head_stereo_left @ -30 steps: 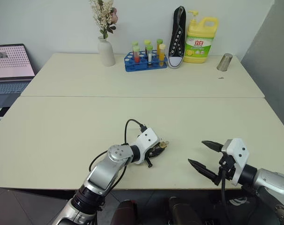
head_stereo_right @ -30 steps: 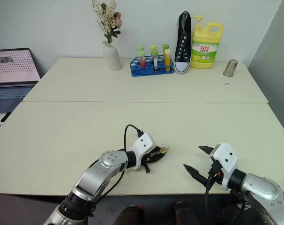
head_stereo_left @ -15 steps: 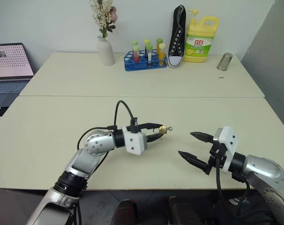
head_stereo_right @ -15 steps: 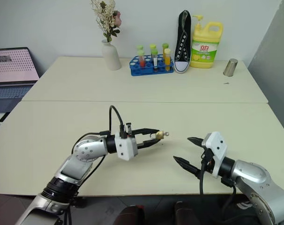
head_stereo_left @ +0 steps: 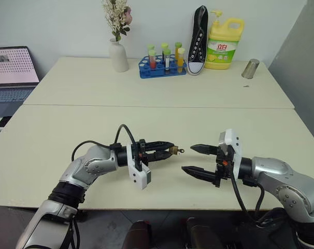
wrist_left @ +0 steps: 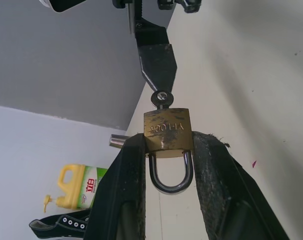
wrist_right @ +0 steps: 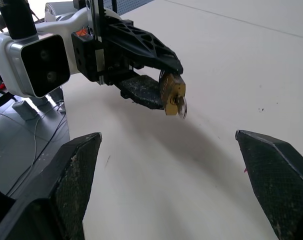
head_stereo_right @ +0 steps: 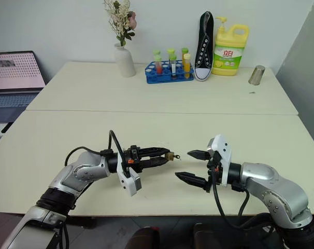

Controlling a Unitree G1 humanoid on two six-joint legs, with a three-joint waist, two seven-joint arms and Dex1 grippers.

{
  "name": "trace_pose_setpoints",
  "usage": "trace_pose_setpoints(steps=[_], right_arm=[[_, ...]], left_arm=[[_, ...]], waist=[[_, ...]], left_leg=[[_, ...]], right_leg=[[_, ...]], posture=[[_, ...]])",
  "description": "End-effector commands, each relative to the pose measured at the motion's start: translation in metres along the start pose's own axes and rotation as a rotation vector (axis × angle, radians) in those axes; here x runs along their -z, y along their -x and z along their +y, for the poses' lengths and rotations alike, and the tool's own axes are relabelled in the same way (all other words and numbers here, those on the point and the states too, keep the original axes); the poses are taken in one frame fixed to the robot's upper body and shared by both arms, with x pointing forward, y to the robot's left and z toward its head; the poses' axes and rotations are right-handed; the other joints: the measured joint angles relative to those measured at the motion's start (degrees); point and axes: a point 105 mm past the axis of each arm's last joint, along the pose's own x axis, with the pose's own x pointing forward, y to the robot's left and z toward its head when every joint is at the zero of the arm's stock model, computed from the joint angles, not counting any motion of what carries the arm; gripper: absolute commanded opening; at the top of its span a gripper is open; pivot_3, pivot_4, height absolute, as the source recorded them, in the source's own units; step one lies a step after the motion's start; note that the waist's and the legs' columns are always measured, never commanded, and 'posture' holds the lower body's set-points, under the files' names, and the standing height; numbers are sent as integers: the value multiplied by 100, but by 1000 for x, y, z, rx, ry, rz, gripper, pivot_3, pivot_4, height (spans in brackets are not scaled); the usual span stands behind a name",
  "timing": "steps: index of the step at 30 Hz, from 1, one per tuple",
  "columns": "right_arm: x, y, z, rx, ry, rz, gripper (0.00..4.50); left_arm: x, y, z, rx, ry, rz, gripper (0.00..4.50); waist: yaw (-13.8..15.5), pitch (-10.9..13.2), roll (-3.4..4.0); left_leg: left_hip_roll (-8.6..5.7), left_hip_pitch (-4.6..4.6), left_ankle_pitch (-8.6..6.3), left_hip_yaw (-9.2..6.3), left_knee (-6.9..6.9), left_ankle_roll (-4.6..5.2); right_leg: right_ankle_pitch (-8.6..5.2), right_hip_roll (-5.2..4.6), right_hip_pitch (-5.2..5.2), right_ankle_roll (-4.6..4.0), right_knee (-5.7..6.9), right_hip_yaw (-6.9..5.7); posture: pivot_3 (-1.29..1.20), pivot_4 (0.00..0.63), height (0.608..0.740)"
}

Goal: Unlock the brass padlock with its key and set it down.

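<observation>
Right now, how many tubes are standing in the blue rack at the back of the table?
5 can be counted in the blue rack, between the white vase and the black shoe. One is orange-red, one yellow, the others green-capped. More may be hidden behind these.

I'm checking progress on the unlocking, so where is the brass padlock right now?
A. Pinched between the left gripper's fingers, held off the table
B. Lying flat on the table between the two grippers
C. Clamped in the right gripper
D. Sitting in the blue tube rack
A: the brass padlock sits pinched between the left gripper's fingers, with the key in it facing the open right gripper.
</observation>
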Motion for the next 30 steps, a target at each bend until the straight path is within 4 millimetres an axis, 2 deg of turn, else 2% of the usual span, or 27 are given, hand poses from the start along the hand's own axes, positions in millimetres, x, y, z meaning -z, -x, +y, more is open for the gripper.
trace_pose_setpoints(steps=[1, 9, 12, 23, 30], right_arm=[[-7, -9, 5, -51, -36, -26, 4500], [-13, -11, 4, -76, -64, -45, 4500], [-14, -10, 5, -93, -82, -50, 3887], [-19, -7, 7, -119, -126, -68, 21], [-20, -4, 10, -158, -153, -57, 0]], left_arm=[[-8, 1, 9, -45, -38, -8, 957], [-12, 0, 6, -30, -37, -2, 957], [-13, -1, 6, -33, -36, -3, 957], [-15, -3, 5, -23, -35, -7, 957], [-16, -3, 4, -21, -35, -11, 957]], waist=[[-1, 0, 0], [-1, 0, 1], [-2, 0, 1], [-2, 0, 1], [-3, 0, 1]], left_leg=[[0, 1, 0, 1, 0, 0], [2, 0, 0, 0, 1, 0], [3, 0, 0, -1, 0, 0], [3, 0, 0, -1, 0, 0], [3, 0, 0, -1, 0, 0]], right_leg=[[0, 0, 0, 0, 1, 1], [0, -2, -1, -1, 2, 0], [0, -2, -1, -1, 2, -2], [0, -17, -1, -1, 2, -2], [0, -18, -1, 0, 2, -2]], posture=[[0, 150, 740], [0, 150, 740], [0, 150, 740], [0, 150, 740], [0, 150, 740]])
